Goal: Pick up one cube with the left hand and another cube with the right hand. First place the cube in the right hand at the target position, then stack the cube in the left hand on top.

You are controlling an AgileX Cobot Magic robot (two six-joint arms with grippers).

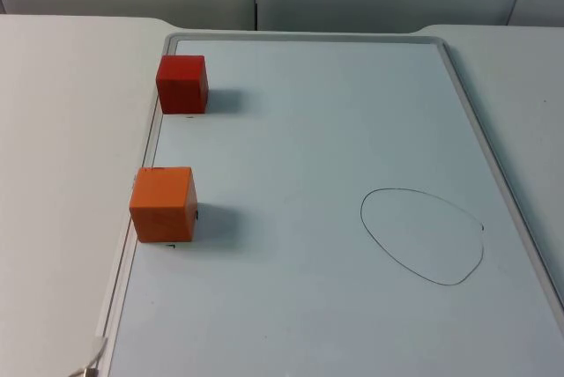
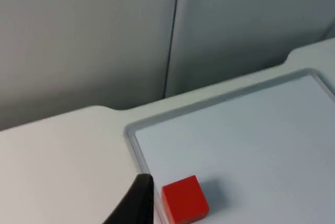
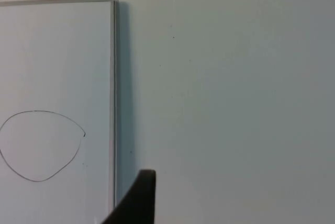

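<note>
Two cubes wait ungrasped along the whiteboard's [image 1: 352, 130] left edge: red cube [image 1: 182, 84] far, orange cube [image 1: 163, 204] near. My left gripper [image 2: 137, 203] hovers by the red one (jaw state: cannot tell, either arm). Right, the drawn target outline [image 1: 423, 236] sits bare; my right gripper [image 3: 138, 200] hangs beyond the board's edge.

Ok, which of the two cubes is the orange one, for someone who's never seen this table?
Find the pale whiteboard with a metal frame lying on the white table. Two cubes sit along its left edge, opposite the hand-drawn black oval outline. The orange wooden cube is the nearer one, lighter and more yellow than the deep red cube by the far corner.
</note>
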